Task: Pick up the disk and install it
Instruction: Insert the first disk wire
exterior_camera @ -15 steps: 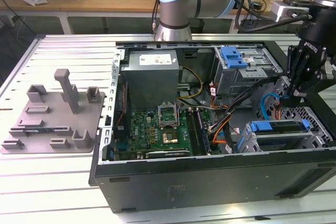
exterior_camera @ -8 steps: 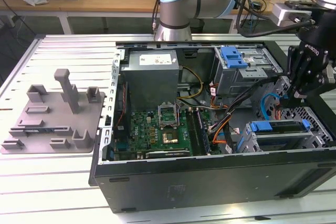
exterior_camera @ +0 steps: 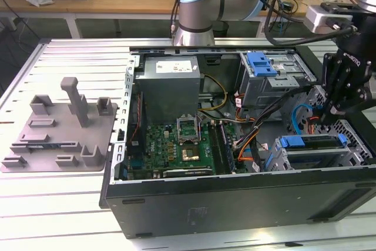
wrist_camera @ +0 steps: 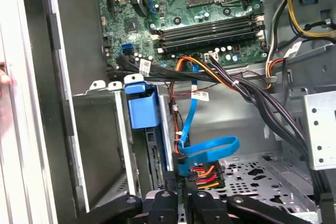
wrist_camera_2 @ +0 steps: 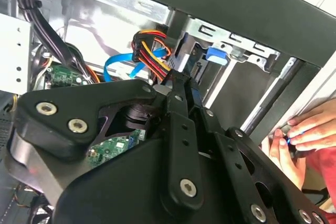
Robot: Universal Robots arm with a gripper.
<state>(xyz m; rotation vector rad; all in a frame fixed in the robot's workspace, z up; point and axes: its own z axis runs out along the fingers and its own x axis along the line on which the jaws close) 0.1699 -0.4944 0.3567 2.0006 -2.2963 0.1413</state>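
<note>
The disk [exterior_camera: 311,141] sits slid into the lower metal drive cage at the exterior view's right of the open computer case, its blue carrier frame facing up. In the first wrist view the carrier's blue end [wrist_camera: 142,106] stands in the cage slot. My gripper [exterior_camera: 329,119] hangs inside the case just behind that cage. Its black fingers are shut together in the second wrist view [wrist_camera_2: 181,85]. The fingertips [wrist_camera: 184,184] rest against the blue data cable plug [wrist_camera: 181,166] and the multicoloured power plug [wrist_camera: 205,174] at the disk's back edge. Whether they pinch a plug is hidden.
A grey fixture plate [exterior_camera: 59,127] with posts lies on the table at the exterior view's left. A blue bracket [exterior_camera: 261,63] tops the upper drive cage. Cable bundles [exterior_camera: 252,127] cross the case beside the motherboard [exterior_camera: 182,145]. A person's hands hold a small thing out past the case's outer edge.
</note>
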